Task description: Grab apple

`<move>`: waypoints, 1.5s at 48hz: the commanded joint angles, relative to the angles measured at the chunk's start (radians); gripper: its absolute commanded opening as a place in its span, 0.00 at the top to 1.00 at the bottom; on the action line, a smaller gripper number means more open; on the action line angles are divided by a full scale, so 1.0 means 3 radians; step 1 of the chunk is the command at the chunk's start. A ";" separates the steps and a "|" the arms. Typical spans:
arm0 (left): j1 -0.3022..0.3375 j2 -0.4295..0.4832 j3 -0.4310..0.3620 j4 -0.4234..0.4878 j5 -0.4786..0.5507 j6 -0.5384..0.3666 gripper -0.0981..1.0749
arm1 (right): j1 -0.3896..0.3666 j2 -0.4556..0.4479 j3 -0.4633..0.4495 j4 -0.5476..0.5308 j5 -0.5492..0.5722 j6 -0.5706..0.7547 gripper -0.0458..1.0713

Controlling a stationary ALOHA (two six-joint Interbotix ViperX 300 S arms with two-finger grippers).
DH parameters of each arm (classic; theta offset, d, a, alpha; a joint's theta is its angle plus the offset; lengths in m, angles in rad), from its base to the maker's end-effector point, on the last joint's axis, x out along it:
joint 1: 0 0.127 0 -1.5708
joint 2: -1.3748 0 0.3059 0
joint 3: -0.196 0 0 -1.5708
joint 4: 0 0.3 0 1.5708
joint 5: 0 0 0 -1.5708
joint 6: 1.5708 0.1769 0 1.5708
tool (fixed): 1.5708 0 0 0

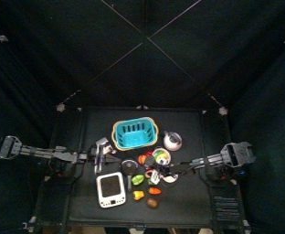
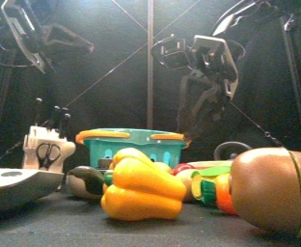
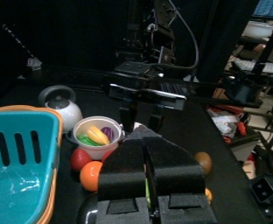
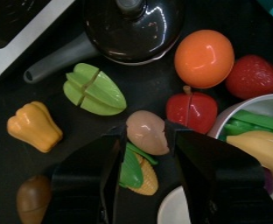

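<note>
Over the toy pile, my right claw (image 4: 139, 175) hangs with jaws apart, gripping nothing | apple (image 4: 192, 110) lies on the table just beside the orange (image 4: 205, 58), not yet grabbed | left claw (image 3: 147, 175) rests nearby, jaws together | descent, grasp, lift all remain, I judge.

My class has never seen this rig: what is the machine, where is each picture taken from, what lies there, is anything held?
A robot with two black arms, each ending in a pincer. One picture looks down from above, one level across the table, two from the wrists. On the table: a teal basket, yellow pepper, orange and red apple. The right pincer hangs open near the apple, holding nothing; the left pincer is shut, empty.
</note>
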 commanded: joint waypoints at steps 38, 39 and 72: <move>0.0010 0.0000 0.0036 0.0000 -0.0015 0.0005 0.91 | -0.0133 0.0251 -0.0251 -0.0112 0.0455 0.0010 0.18; 0.0015 0.0000 0.0041 0.0000 -0.0015 0.0005 0.91 | -0.0133 0.0256 -0.0251 -0.0112 0.0455 0.0010 0.18; 0.0026 0.0000 0.0041 0.0000 -0.0015 0.0005 0.91 | -0.0210 0.0470 -0.0261 -0.0118 0.0445 0.0005 0.18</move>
